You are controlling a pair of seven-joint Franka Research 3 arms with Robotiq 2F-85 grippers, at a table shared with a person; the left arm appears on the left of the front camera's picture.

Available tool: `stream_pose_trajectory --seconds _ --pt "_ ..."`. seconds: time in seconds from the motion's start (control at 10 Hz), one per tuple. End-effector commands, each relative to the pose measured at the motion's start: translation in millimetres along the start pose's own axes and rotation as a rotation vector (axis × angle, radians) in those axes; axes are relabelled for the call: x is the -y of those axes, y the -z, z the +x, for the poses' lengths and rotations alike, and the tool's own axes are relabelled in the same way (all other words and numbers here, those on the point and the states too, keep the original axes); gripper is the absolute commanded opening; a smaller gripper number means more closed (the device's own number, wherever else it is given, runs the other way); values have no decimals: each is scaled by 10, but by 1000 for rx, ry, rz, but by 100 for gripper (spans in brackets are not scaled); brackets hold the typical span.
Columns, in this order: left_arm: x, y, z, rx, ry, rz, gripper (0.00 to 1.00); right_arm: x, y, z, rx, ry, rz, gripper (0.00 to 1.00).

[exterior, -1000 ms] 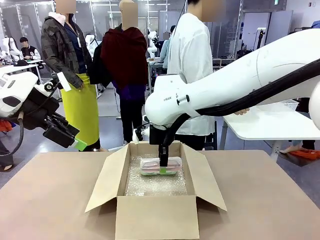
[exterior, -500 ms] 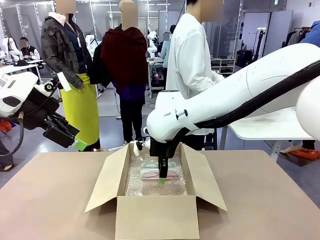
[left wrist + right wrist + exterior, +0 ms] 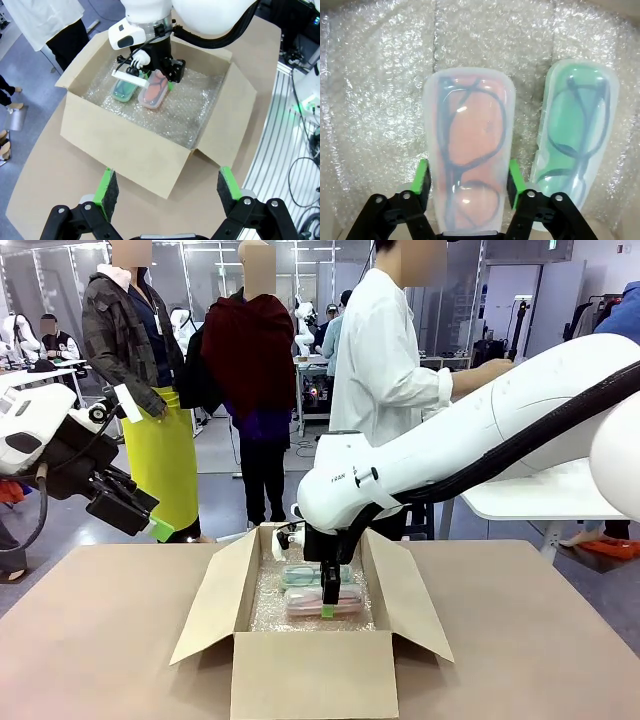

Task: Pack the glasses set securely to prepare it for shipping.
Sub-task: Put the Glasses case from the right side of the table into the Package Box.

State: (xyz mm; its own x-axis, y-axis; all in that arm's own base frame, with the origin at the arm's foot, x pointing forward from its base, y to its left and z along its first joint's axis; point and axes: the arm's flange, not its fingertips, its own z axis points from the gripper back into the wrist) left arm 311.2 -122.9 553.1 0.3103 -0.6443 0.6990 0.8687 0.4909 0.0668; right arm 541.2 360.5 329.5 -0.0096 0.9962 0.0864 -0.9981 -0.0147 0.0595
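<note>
The pale pink glasses case (image 3: 467,145) lies flat on the bubble wrap, with the mint green case (image 3: 577,135) beside it. My right gripper (image 3: 467,177) straddles the pink case, jaws slightly open and green pads close against its sides. In the front view the right gripper (image 3: 327,608) reaches down into the cardboard box (image 3: 300,675), over the pink case (image 3: 300,603) and in front of the green case (image 3: 300,576). My left gripper (image 3: 150,527) hangs open at the far left, off the table. The left wrist view looks down past the left gripper (image 3: 165,182) at the box (image 3: 125,145) and both cases.
The box flaps (image 3: 210,605) stand open to both sides. The brown tabletop (image 3: 100,640) spreads around the box. A person in a white shirt (image 3: 380,370) stands beyond the far edge, beside a white table (image 3: 540,495).
My right gripper has come down with the pink case, setting it on the bubble wrap in front of the green one, and its jaws have eased apart. The left arm has not moved.
</note>
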Motion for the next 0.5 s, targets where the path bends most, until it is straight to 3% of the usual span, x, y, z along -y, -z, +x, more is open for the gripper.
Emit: stream_pose_trajectory --seconds 0.0,0.4 --pt "-3 -12 -10 11 4 -16 100 -92 -87 -4 7 -31 -38 100" --pt "-3 -12 -10 11 4 -16 100 -22 -99 40 7 -9 -18 100"
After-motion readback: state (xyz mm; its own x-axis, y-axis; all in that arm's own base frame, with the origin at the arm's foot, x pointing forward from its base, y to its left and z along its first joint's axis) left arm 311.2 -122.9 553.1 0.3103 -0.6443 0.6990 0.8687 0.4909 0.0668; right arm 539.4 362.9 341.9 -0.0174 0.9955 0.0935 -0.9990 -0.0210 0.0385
